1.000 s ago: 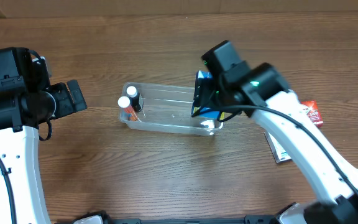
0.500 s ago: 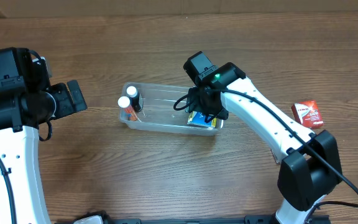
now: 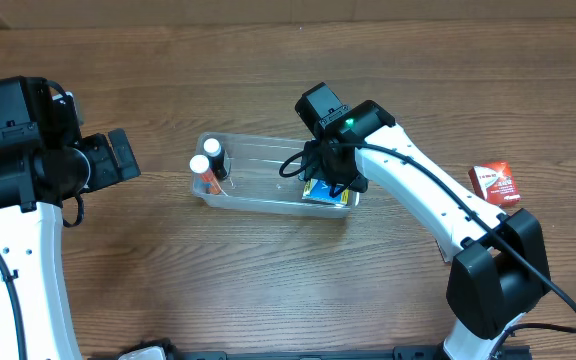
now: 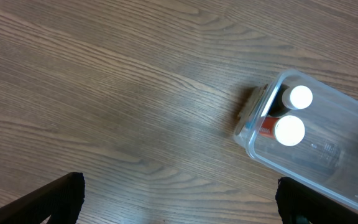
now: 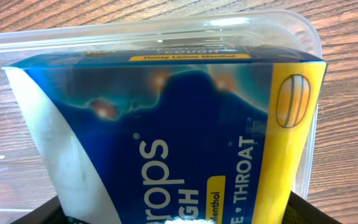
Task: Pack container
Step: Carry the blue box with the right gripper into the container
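The clear plastic container (image 3: 268, 172) lies mid-table. Two white-capped bottles (image 3: 206, 158) stand in its left end; they also show in the left wrist view (image 4: 294, 115) inside the container (image 4: 334, 158). My right gripper (image 3: 332, 166) is down at the container's right end, shut on a blue and yellow cough-drop box (image 3: 326, 191). In the right wrist view the box (image 5: 185, 118) fills the frame between my fingers (image 5: 179, 214), standing tilted inside the container (image 5: 309, 37). My left gripper (image 3: 120, 160) is open and empty above bare table left of the container, its fingertips (image 4: 179, 199) wide apart.
A small red box (image 3: 495, 183) lies on the wooden table to the right of the right arm. The right arm's links stretch from the lower right edge up to the container.
One second ago the right gripper held the blue box higher over the container's right end; it has since lowered it into the container. Nothing moved in the last half second. The left arm is still.
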